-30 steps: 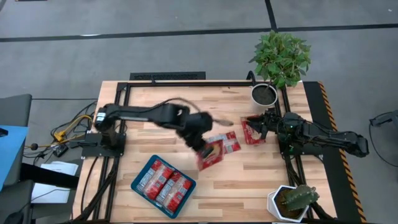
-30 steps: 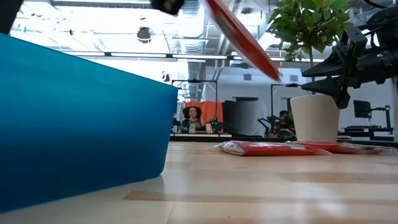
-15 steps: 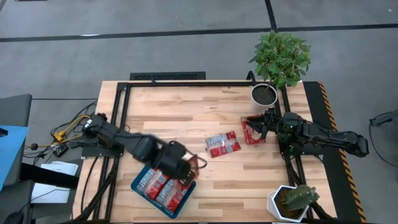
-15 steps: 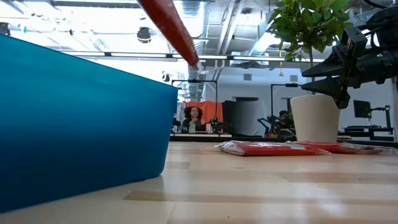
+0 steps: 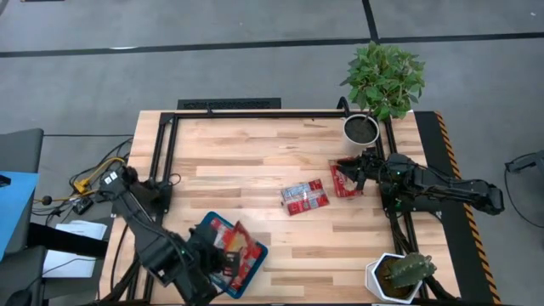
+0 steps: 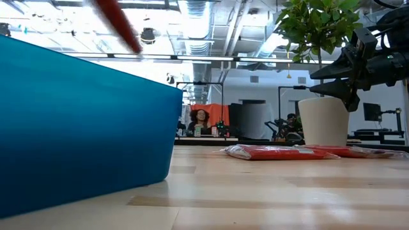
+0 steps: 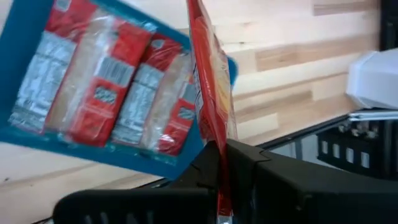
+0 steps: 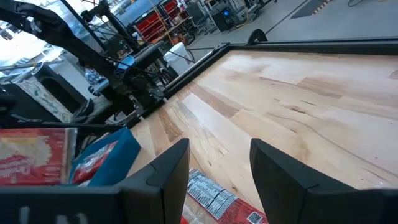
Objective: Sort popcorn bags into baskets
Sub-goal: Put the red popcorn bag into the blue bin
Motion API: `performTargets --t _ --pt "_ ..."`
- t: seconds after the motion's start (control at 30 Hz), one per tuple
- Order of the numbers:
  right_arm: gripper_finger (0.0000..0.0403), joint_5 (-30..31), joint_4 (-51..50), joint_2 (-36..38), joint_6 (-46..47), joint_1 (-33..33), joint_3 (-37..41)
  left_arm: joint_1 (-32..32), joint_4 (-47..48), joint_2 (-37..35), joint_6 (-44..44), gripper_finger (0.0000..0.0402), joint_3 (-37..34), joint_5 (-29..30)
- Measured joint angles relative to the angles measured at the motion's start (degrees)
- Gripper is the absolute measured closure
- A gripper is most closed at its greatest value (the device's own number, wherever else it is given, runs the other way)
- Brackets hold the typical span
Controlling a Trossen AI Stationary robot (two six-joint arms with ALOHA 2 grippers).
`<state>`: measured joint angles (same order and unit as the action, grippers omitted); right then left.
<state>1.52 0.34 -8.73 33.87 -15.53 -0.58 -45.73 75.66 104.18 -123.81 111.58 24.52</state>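
Observation:
The teal-blue tray [image 5: 194,240] sits near the table's near-left edge with several red packets lying flat in it [image 7: 106,81]. My left gripper [image 5: 223,257] is over the tray, shut on one red packet [image 5: 240,245], which shows as a tilted red streak [image 6: 118,25] above the tray wall [image 6: 83,140]. One packet lies mid-table. Another packet [image 5: 342,182] lies below my right gripper [image 5: 353,170], which hangs open above the table [image 6: 345,70] without touching it. My left gripper [image 7: 221,186] pinches the red packet between its two fingers at one short end [image 7: 216,155]. The packet reaches away from the fingers, edge-on to the wrist camera. It is lifted clear and tilted over the tray's right part.
A white pot with a leafy plant [image 5: 361,127] stands at the far right corner, and a cactus pot [image 5: 399,274] at the near right corner. Black frame rails run along the table's edges. Bare wood lies between the tray and the loose packets. A person [image 6: 199,120] sits far off in the room.
My left gripper has carried the packet from the middle of the table toward the near-left, to a place over the tray, keeping it lifted clear. The one packet mid-table has stayed in place.

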Motion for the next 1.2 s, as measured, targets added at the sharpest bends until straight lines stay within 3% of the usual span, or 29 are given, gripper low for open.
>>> performTargets --t 0.27,0.67,0.87,1.0,1.2 --pt "0.0204 0.0 0.0 0.0 0.1 0.0 0.0 -2.6 -4.3 0.0 -1.1 0.0401 -7.4 1.8" --pt "0.0210 0.0 0.0 0.0 0.2 0.0 0.0 -2.8 -23.4 0.0 -0.4 0.0401 -20.2 1.7" --pt "0.0203 0.0 0.0 0.0 0.2 0.0 0.0 -2.4 -22.3 0.0 -2.0 0.0396 -21.8 -2.3" --pt "0.0202 0.0 0.0 0.0 0.2 0.0 0.0 -1.7 -21.6 0.0 -1.1 0.0361 -21.8 -3.8" --pt "0.0206 0.0 0.0 0.0 0.2 0.0 0.0 -0.6 -21.4 0.0 -0.8 0.0271 -21.8 -3.7"
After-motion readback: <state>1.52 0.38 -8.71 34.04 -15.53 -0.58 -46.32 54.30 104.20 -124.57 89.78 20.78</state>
